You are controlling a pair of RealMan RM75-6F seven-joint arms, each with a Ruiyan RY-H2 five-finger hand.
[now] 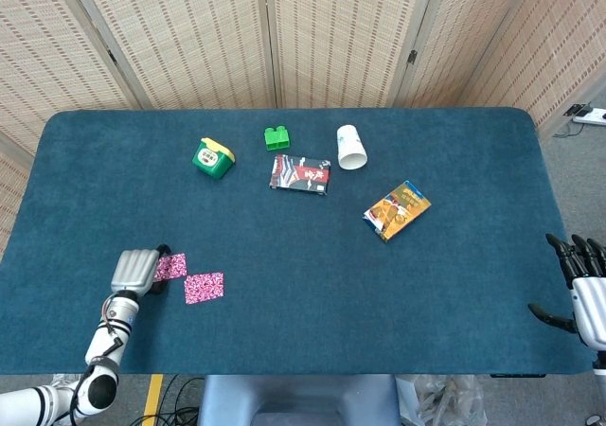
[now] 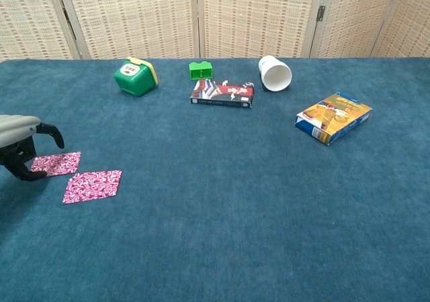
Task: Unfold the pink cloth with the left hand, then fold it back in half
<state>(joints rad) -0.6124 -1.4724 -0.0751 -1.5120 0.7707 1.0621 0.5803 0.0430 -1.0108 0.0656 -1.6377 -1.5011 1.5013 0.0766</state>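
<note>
1. Pink cloth [image 2: 75, 175]: two patterned panels lie flat on the blue worktop [image 1: 284, 284], joined corner to corner, at the near left of the worktop, well apart from the green tub [image 1: 213, 157].
2. Left hand [image 2: 20, 146]: rests at the outer edge of the cloth's far panel, fingers curled downward; a fingertip touches that panel's edge. Whether it pinches the fabric cannot be told.
3. Right hand [image 1: 582, 289]: off the worktop's near right edge, well apart from the cloth, fingers spread, holding nothing.
4. Green tub: yellow-lidded, with a label too small to read.
5. Green toy brick [image 1: 276, 138]: right of the tub.
6. White paper cup [image 1: 351, 148]: on its side, right of the brick.
7. Dark printed packet [image 1: 300, 174]: in front of the brick; red-and-white lettering illegible.
8. Orange snack box [image 1: 397, 209]: right of the packet; print unreadable.
</note>
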